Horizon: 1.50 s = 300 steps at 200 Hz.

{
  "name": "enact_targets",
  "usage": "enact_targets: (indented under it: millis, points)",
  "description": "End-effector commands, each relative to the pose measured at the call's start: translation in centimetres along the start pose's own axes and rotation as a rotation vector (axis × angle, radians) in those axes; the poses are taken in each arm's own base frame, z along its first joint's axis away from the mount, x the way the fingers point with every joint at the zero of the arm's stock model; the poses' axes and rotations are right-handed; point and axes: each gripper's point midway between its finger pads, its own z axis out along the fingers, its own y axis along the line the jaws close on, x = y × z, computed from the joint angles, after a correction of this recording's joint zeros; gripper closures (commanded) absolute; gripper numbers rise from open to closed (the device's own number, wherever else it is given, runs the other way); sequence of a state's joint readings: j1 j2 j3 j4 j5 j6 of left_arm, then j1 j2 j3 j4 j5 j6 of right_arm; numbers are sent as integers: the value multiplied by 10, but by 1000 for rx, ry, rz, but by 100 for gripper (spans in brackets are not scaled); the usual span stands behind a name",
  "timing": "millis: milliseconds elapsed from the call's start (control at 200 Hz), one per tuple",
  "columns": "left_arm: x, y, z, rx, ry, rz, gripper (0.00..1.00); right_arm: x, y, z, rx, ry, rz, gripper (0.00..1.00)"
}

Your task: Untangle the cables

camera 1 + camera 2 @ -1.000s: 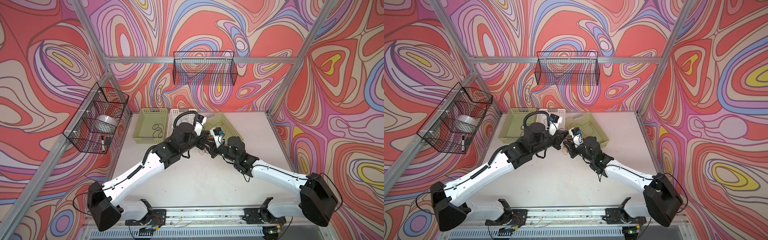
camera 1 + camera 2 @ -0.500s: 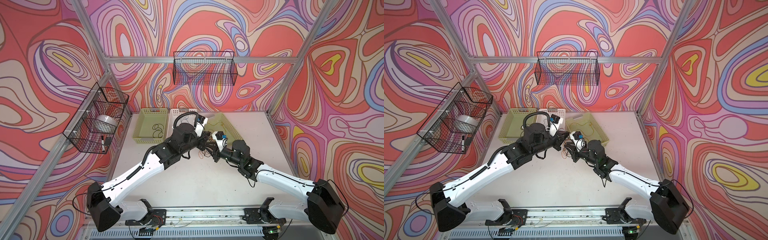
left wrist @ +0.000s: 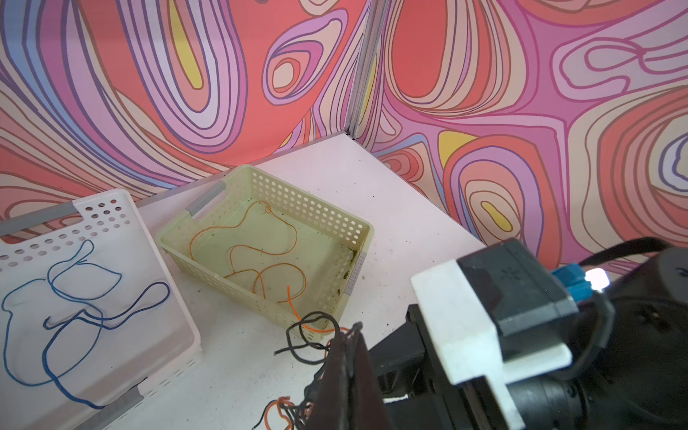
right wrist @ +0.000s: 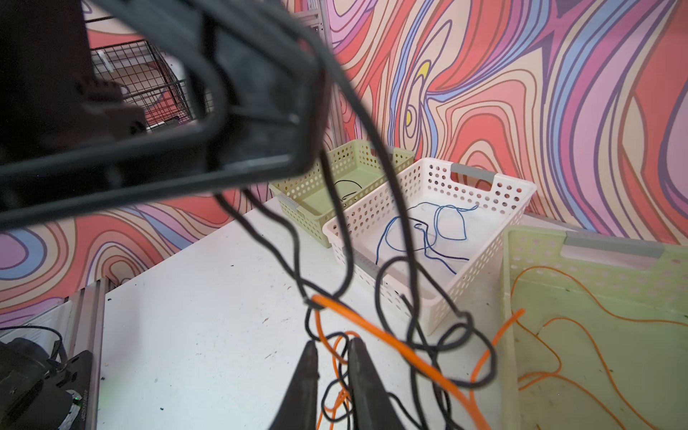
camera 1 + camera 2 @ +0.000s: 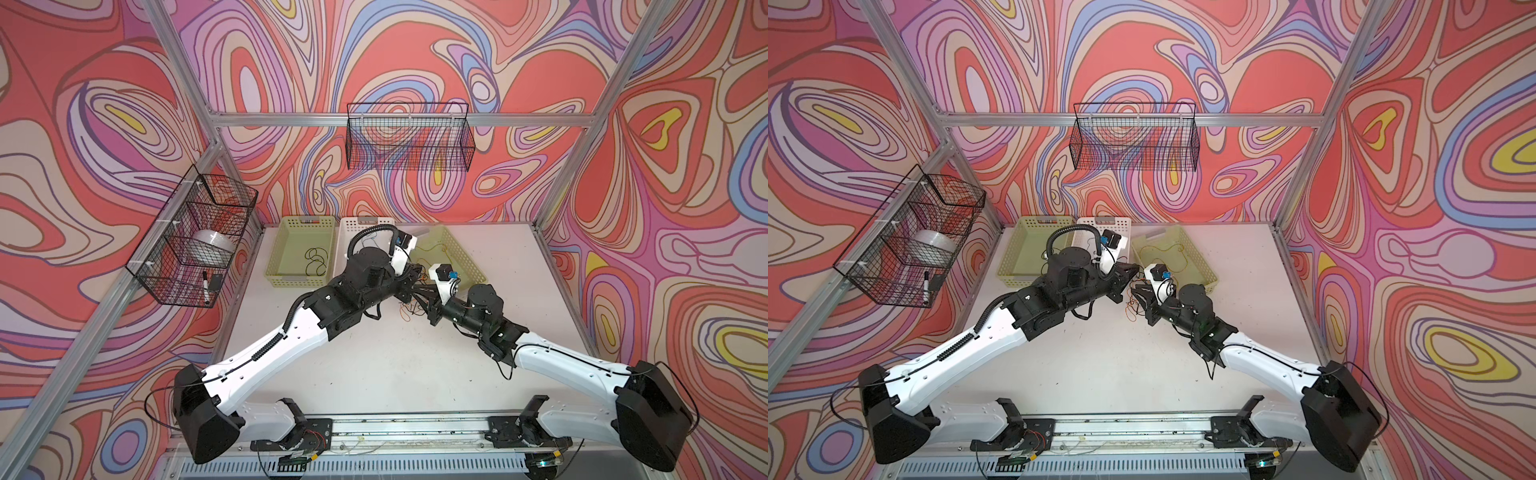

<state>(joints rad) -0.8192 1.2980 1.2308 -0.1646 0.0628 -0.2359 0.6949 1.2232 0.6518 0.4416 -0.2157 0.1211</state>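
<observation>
The cables (image 4: pixel 409 346), a knot of black and orange strands, sit near the middle of the white bench (image 5: pixel 395 365), between the two arms and at 7 o'clock of the tilted pale green basket (image 3: pixel 357 238); the left gripper (image 3: pixel 350 335) is closed, its jaws pressed together on black strands that hang from it down into the knot; the right gripper (image 4: pixel 332 344) reaches in from 4 o'clock with its jaws a narrow gap apart, a thin orange strand (image 4: pixel 338 359) lying in that gap, thinner than the opening; three baskets stand along the 12 o'clock edge of the bench; seen from the knot, the tilted one at 1 o'clock holds a loose orange cable (image 3: pixel 260 257); the white basket (image 3: pixel 100 203) at 11 o'clock holds blue cables (image 3: pixel 74 298); the green basket (image 5: pixel 299 224) at 10 o'clock holds a dark cable (image 5: pixel 316 262).
</observation>
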Motion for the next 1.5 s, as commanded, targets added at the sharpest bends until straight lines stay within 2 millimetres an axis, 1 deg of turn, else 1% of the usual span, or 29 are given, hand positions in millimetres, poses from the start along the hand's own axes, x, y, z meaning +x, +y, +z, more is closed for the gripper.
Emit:
enact_targets:
  millis: [0, 135, 215, 330, 466, 531, 626, 741, 841, 951, 1142, 1232, 1392, 1497]
  points:
    - [-20, -8, -12, 20, -48, 15, 100, -10, 2, 0, -5, -31, 3, 82]
    - [-18, -9, -10, 22, -45, 10, 100, -13, 1, 4, 1, -40, 14, 77]
    - [-16, -9, -10, 21, -42, 8, 100, -15, -2, 5, 12, -48, 23, 77]
    - [-17, -9, -10, 20, -51, 2, 100, -18, 2, 8, -12, -62, 17, 77]
    - [-20, -9, -9, 20, -65, -3, 100, -17, 12, 13, -77, -58, 13, 84]
    - [-23, -9, -9, 16, -75, -7, 100, -16, 15, 13, -98, -65, 17, 91]
    - [-25, -7, -8, 3, -78, -12, 100, -14, 14, 12, -91, -72, 15, 100]
    - [-30, -2, -9, -28, -92, 1, 100, -8, 13, 11, -84, -48, 8, 100]
    - [-41, 1, -13, -57, -110, 31, 100, 9, 13, 9, -86, 5, 15, 100]
    - [-53, 3, -15, -77, -118, 61, 100, 35, 11, 4, -84, 69, 51, 100]
    - [-70, 8, -20, -101, -140, 93, 100, 66, 14, -8, -84, 141, 89, 100]
    - [-77, 12, -24, -113, -153, 103, 100, 87, 12, -11, -73, 196, 109, 100]
    - [-95, 19, -32, -138, -184, 130, 100, 133, 6, -12, -53, 317, 163, 100]
    - [-106, 22, -37, -150, -195, 154, 100, 153, 0, -11, -27, 359, 191, 100]
